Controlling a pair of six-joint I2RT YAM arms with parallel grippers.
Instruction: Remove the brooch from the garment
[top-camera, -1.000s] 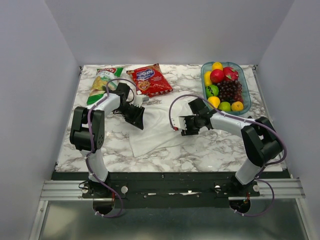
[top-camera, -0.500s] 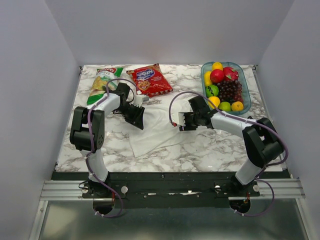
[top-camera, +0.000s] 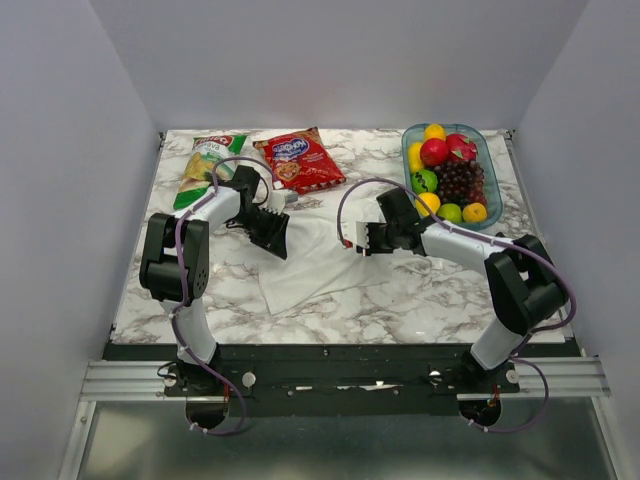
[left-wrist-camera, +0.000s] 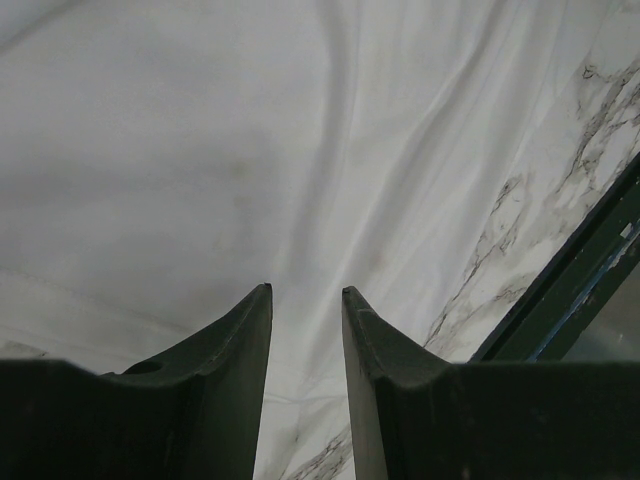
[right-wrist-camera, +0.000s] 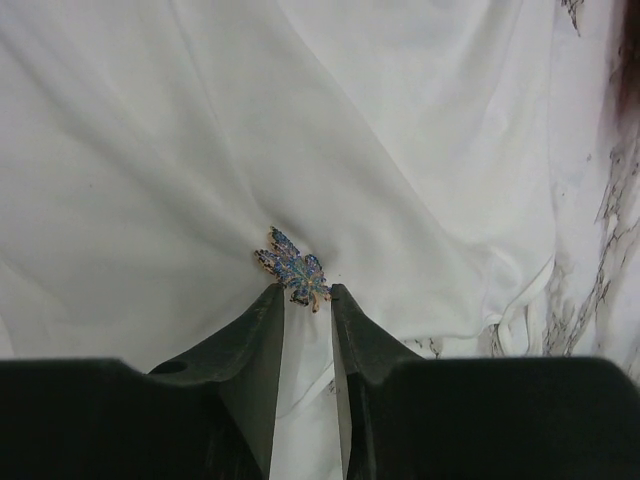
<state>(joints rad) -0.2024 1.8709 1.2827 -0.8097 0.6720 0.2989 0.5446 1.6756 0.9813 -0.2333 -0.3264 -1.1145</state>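
right wrist view: right pincer (right-wrist-camera: 305, 292) is still part open at the brooch's lower end, garment (right-wrist-camera: 150, 150) puckering; left pincer (left-wrist-camera: 305, 292) sits slightly apart over garment. pull-off step; next likely needs a grip, then a steady pull away.

Right end effector (top-camera: 357, 240) farther onto garment (top-camera: 305, 262)

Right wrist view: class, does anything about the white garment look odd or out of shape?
Yes: the garment bunches into folds converging on the brooch at the tips of the right gripper, as if tugged there.
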